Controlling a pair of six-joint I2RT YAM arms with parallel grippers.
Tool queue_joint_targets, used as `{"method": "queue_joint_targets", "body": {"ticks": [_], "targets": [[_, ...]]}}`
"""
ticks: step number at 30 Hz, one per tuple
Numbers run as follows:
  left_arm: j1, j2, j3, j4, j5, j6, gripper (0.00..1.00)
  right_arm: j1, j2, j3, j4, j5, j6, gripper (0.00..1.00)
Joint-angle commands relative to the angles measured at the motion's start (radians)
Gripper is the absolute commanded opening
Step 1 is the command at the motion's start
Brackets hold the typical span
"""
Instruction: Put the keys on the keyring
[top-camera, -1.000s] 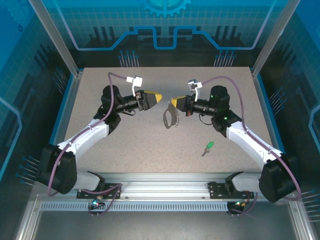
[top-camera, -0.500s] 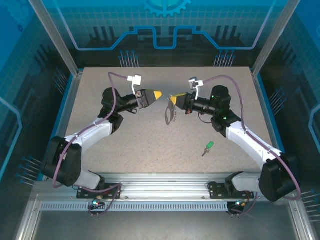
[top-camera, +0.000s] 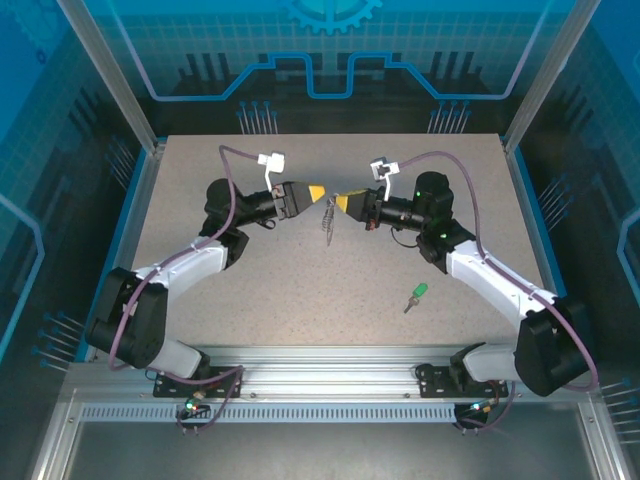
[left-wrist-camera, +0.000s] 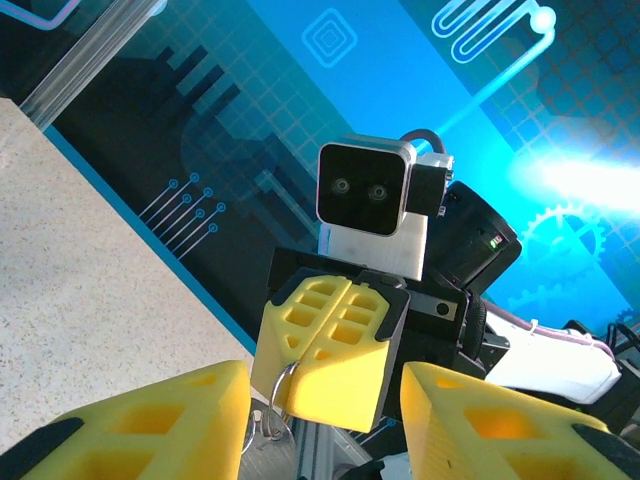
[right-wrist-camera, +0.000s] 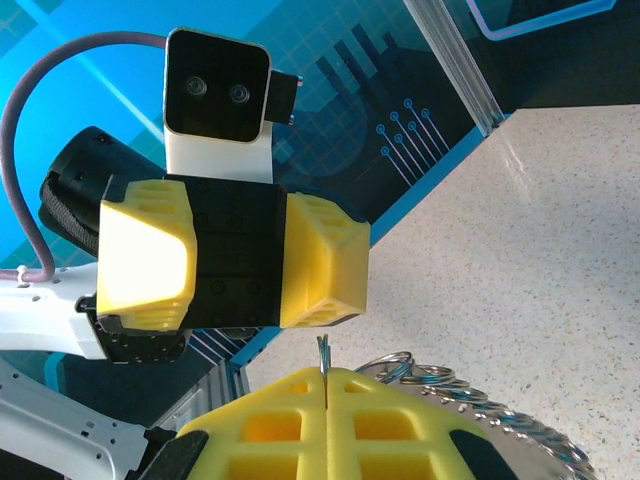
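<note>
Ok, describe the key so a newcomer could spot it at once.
Look at the speckled beige table, right half, near the white right arm. The key lies flat there alone: small, bright green head, short dark blade, unlike the keyring dangling from the right gripper.

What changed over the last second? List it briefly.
The right gripper, shut on the keyring, edged towards the left gripper; the keyring swung from broadside to edge-on. Nothing was released. The left gripper stayed open, the green key stayed on the table.
</note>
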Motion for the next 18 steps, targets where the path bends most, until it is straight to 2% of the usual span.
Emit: {"method": "queue_joint_targets", "body": {"ticks": [1,18], "targets": [[-0.013,0.017,-0.023,0.049,0.031,-0.004,0.44,0.012,0.009,0.036,0.065,-0.004,0.014,0.0],[-0.034,0.038,-0.01,0.027,0.036,0.017,0.37,0.013,0.02,0.041,0.079,-0.013,0.024,0.0]]}}
